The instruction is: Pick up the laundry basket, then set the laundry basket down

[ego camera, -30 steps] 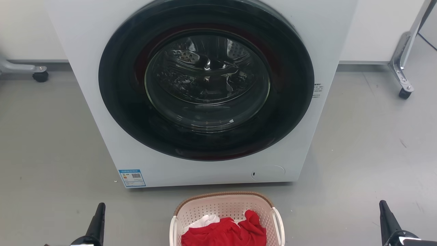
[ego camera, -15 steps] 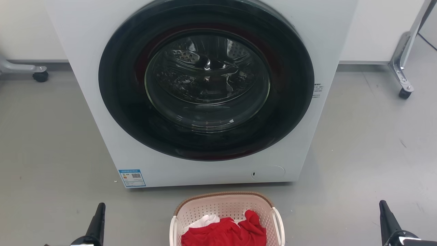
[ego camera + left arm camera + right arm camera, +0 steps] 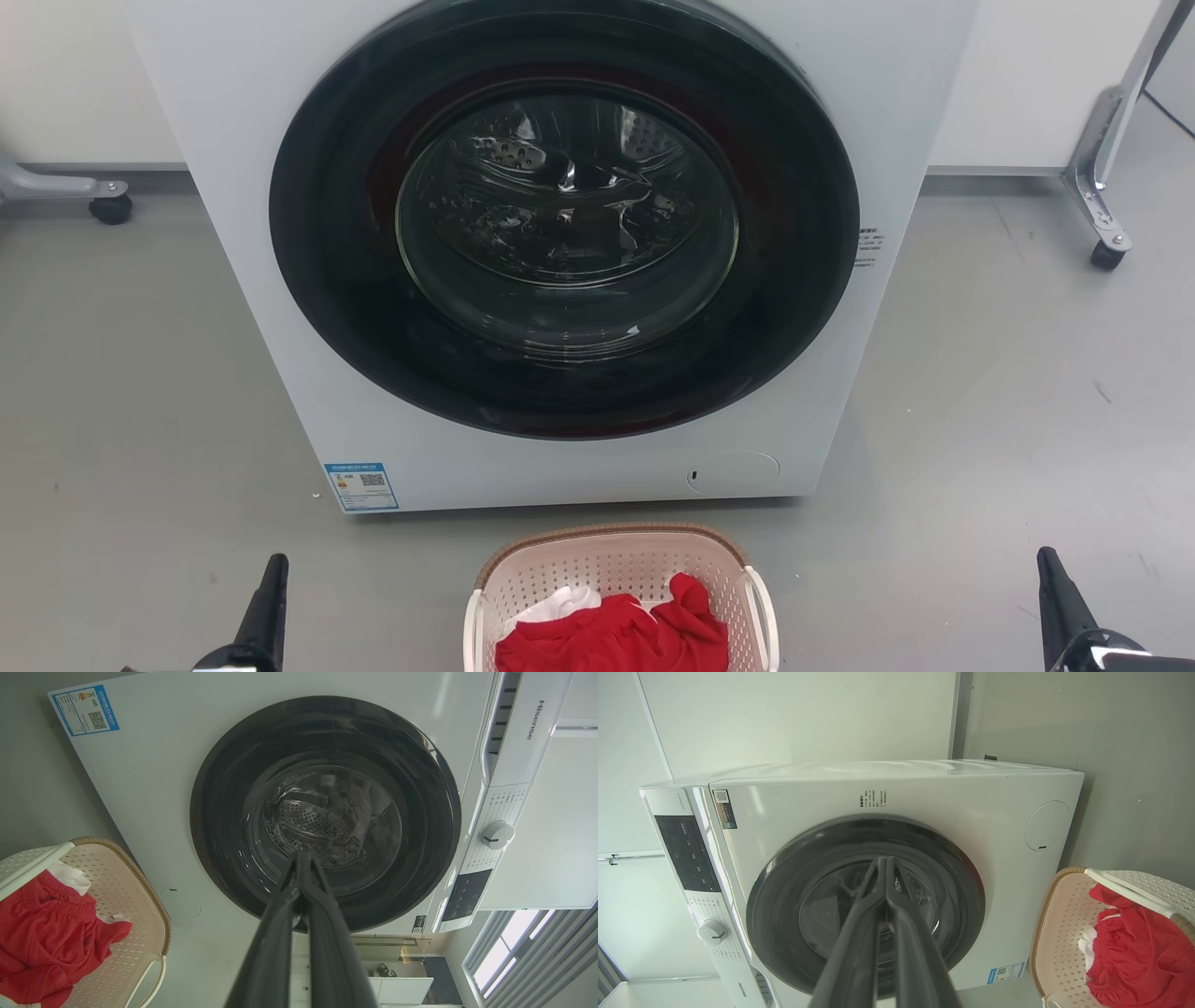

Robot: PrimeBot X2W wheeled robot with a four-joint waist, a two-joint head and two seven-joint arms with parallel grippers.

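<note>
Your left gripper (image 3: 275, 569) and right gripper (image 3: 1046, 560) flank the laundry basket (image 3: 607, 565), well apart from it. Both aim at the washing machine (image 3: 420, 467), fingers pressed together and empty.

Pretty bare room: grey floor (image 3: 1008, 401), white wall (image 3: 1027, 84), big white front-load washer (image 3: 560, 467) at 12 o'clock. One castered metal leg (image 3: 56, 185) sits at 10 o'clock, another metal leg (image 3: 1102, 187) at 2 o'clock. Daylight comes through a slatted window (image 3: 511, 940).
</note>
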